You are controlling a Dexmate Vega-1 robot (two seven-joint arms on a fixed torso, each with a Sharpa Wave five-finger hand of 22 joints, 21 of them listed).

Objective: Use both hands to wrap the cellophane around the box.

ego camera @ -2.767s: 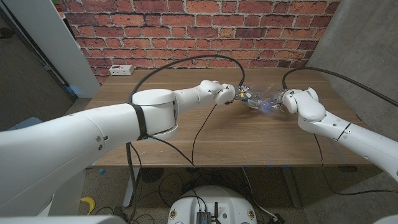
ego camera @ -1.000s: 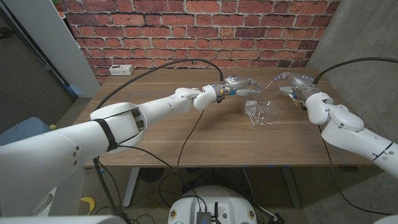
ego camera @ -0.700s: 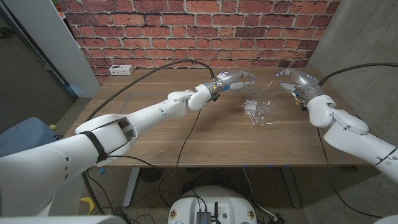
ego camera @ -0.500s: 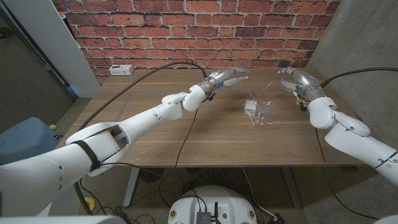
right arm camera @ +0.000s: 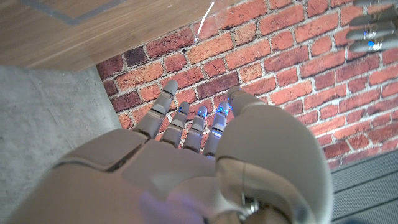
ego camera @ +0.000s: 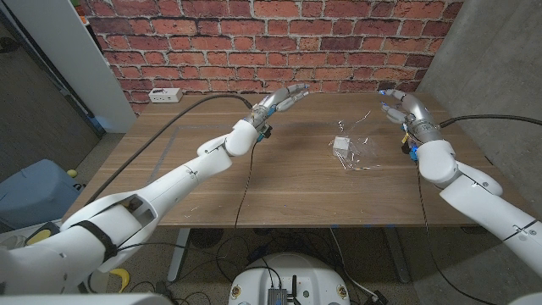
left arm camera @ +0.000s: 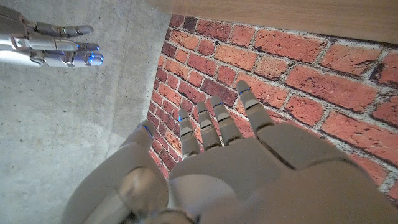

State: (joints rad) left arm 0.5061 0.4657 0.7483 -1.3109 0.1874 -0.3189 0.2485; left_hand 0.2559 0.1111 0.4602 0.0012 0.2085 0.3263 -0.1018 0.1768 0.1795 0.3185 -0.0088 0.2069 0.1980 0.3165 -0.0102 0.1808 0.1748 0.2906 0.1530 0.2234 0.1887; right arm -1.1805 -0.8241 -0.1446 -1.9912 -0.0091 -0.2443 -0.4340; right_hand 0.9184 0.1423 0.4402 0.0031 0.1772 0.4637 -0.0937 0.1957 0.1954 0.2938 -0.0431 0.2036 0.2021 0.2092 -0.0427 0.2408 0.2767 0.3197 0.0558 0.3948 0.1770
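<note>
A small white box (ego camera: 340,145) lies on the wooden table (ego camera: 288,186) inside a loose, crumpled sheet of clear cellophane (ego camera: 359,151), right of the middle. My left hand (ego camera: 282,97) hovers to the far left of it, fingers spread and holding nothing. My right hand (ego camera: 401,107) is raised to the far right of the bundle, also spread and holding nothing. Neither hand touches the cellophane. In the left wrist view my left hand (left arm camera: 236,155) faces the brick wall with my right hand (left arm camera: 57,45) across from it. The right wrist view has my right hand (right arm camera: 186,146) and my left hand's fingertips (right arm camera: 372,32).
A white power strip (ego camera: 163,95) sits at the table's far left corner. A black cable (ego camera: 203,106) arcs over the table along my left arm. A brick wall (ego camera: 254,42) stands behind the table and a grey panel (ego camera: 491,59) to its right.
Both hands have left the cellophane bundle and drawn apart, the left going left and the right going right, both rising. The box and cellophane stay on the table.
</note>
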